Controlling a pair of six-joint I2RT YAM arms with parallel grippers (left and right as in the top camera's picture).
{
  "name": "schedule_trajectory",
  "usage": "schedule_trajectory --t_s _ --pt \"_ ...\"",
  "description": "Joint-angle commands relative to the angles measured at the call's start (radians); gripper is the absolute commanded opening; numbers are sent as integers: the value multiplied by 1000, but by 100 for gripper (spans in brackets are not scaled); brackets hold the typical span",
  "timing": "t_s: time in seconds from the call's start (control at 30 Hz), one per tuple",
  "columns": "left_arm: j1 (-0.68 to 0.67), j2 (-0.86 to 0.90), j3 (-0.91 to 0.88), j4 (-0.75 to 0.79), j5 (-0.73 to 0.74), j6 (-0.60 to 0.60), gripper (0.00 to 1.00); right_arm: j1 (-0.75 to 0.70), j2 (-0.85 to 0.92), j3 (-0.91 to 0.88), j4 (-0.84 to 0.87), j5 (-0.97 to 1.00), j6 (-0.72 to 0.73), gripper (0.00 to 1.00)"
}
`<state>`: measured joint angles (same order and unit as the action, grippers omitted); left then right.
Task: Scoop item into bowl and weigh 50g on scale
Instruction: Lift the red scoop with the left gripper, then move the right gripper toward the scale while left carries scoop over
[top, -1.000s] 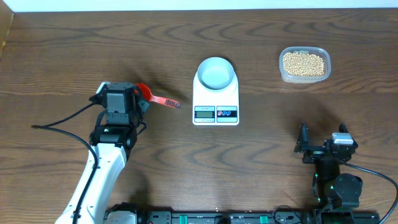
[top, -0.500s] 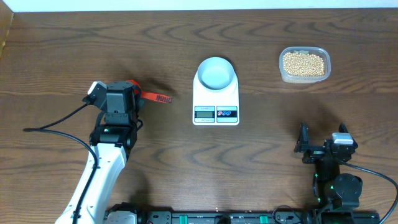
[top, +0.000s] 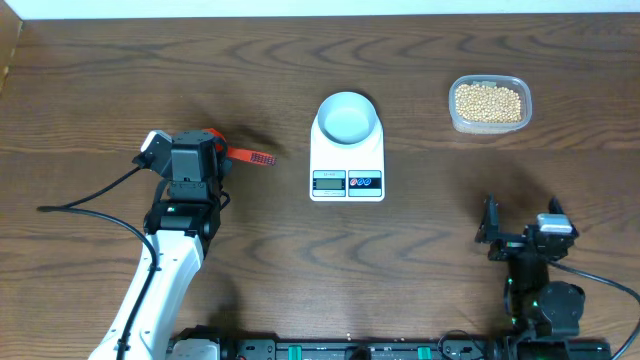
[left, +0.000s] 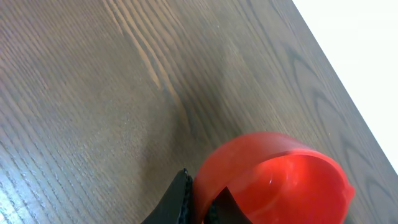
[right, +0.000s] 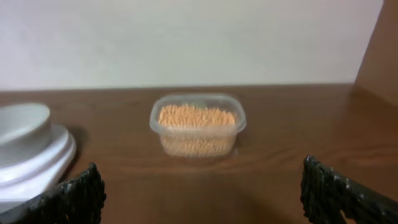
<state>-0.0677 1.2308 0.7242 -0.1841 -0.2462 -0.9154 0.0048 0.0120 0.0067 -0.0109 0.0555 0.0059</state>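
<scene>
Leftward goes the left arm compared with a second ago, and the red scoop (top: 250, 155) has travelled with it, its handle now pointing toward the scale (top: 347, 166) from further off; over the last half-second nothing has shifted. The left claw (left: 200, 202) is clamped on the scoop at the wall of its cup, and the left wrist view shows only bare red plastic inside that cup, held above the wooden surface (top: 420, 250). On the scale sits the white bowl (top: 347, 116), on the platform behind the display, showing just its pale bluish inside; the display is too small to read. The beans (top: 488, 102) are all in the clear plastic tub (top: 489, 123) at the far right, well apart from the scale. The right claw (right: 200, 180) is spread wide and holds nothing, low at the near right, facing the tub.
</scene>
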Motion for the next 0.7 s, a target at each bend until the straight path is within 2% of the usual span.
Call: schedule_trajectory --t_s 0.0,0.17,0.37,0.53,0.67 --pt "-1 -2 1 -1 -24 13 8 9 -5 -1 47 -21 -11 99" --pt "-1 -2 1 -1 1 13 7 9 -5 -1 71 -116 -11 99" --pt "-1 -2 1 -1 3 13 7 9 27 -1 152 -122 10 99" --pt "-1 -2 1 -1 3 13 7 9 134 -1 265 -123 111 99" --pt "-1 -2 1 -1 3 13 7 9 286 -1 395 -150 151 99"
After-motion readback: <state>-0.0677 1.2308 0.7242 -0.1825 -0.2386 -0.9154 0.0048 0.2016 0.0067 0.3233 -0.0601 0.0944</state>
